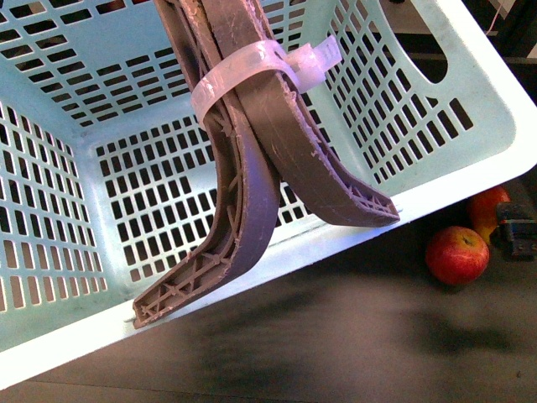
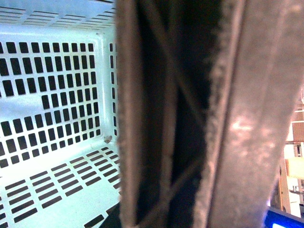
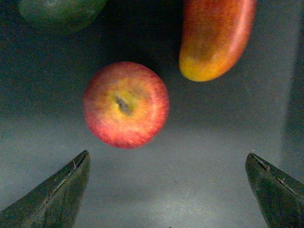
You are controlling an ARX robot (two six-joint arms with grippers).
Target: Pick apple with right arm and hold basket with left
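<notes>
Right gripper (image 3: pixel 167 153) spread open just short of the apple (image 3: pixel 126 104): centre on it, clear of the mango (image 3: pixel 216 38) just beside it, then close; left gripper unseen, can't tell its state.

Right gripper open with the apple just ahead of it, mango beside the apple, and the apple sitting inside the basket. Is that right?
No. The apple is not inside the basket; it sits on the dark table outside it, as the front view shows. The right gripper is open with the apple ahead, mango beside it.
</notes>
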